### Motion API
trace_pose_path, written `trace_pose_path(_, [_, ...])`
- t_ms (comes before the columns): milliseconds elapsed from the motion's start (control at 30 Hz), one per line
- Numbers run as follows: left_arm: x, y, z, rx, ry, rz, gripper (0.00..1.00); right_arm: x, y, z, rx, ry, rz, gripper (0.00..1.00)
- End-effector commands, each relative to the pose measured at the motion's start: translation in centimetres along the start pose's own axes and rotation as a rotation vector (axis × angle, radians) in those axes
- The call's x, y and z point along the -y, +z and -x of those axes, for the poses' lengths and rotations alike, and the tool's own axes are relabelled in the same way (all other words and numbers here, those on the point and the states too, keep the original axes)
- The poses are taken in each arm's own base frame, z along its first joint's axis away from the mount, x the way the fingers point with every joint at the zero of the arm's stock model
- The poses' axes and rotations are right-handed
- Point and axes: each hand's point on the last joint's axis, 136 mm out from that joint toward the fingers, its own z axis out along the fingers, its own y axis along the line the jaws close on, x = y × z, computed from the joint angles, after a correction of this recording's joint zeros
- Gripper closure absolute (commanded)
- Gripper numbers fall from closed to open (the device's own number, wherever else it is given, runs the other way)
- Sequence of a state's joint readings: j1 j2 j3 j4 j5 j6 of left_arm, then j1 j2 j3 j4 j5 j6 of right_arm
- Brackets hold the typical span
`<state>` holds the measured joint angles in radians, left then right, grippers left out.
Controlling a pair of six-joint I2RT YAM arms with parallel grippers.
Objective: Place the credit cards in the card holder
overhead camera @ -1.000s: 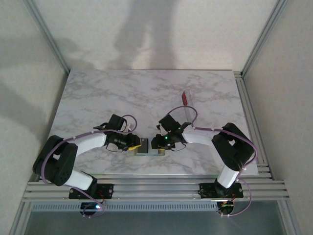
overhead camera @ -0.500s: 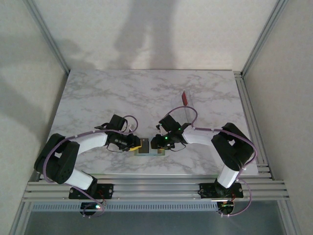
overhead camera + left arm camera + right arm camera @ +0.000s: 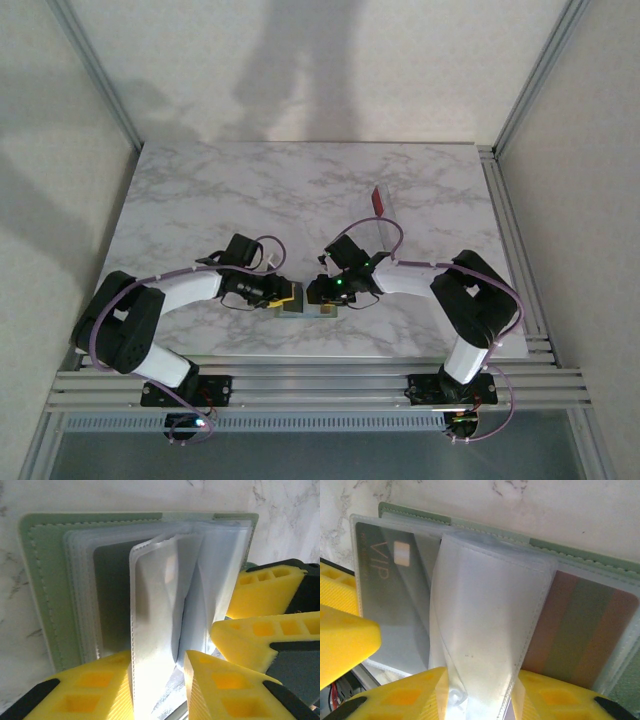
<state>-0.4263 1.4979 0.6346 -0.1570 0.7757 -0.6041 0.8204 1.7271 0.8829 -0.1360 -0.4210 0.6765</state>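
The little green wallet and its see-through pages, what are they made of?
The card holder cover looks like soft, matte faux leather or vinyl, though real leather is possible: it is pale green with a stitched seam along the edge. Its clear pages look like thin glossy plastic film: they shine, bend, and a card shows through.

Card holder showing a matt grey-green cover with stitched edges, clear sleeves gleaming as glossy, creased plastic, credit cards lying smooth beneath, yellow fingers looking matt and foam-like, surface wearing marble-patterned veining.
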Motion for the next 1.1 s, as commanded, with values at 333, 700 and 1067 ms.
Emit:
trace_pose_path(333, [5.6, 0.2, 0.6, 0.017, 0.072, -0.105, 0.62, 3.9, -3.1, 0.3, 0.072, 0.087, -0.149, 0.48])
trace_pose_path(700, [7.1, 1.8, 0.6, 0.002, 0.078, -0.129, 0.6, 3.6, -7.0, 1.4, 0.184, 0.161, -0.064, 0.44])
trace_pose_path(1067, [11.1, 4.8, 0.9, -0.037, 0.153, -0.128, 0.56, 7.4, -11.6, 1.3, 0.26, 0.263, -0.09, 0.43])
